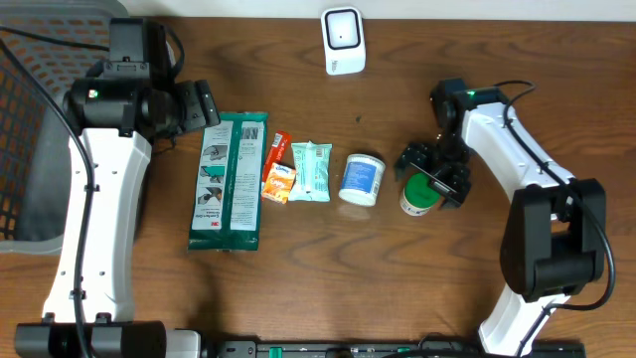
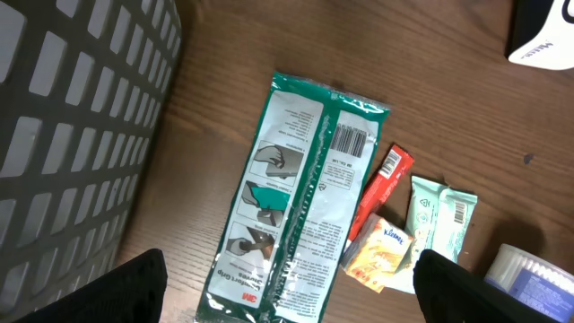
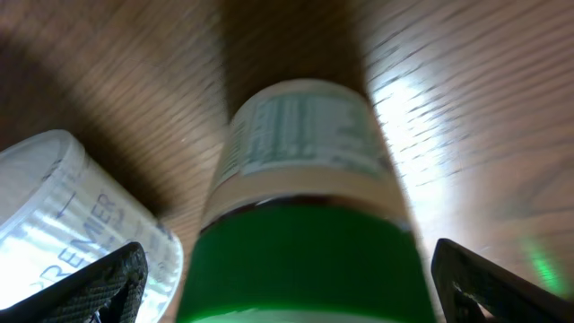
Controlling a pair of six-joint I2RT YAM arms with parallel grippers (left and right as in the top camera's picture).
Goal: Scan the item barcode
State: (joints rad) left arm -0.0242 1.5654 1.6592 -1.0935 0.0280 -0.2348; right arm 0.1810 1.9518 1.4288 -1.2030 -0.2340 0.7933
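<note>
Brown wooden table (image 1: pixel 298 288), open wood along its near edge. My right gripper (image 1: pixel 434 174) stands wide apart, straddling the green-capped bottle (image 3: pixel 300 179) beside the white tub (image 1: pixel 362 179); my left gripper (image 1: pixel 206 104) hangs spread near the green packet (image 2: pixel 300 206).

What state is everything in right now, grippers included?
left gripper, open, empty, over the green package.
right gripper, open, straddling the green-capped bottle, not clamped.
green-capped bottle, cap on, between the fingers.
green package, lying flat, barcode facing up.
mint pouch, lying flat, barcode facing up.
</note>
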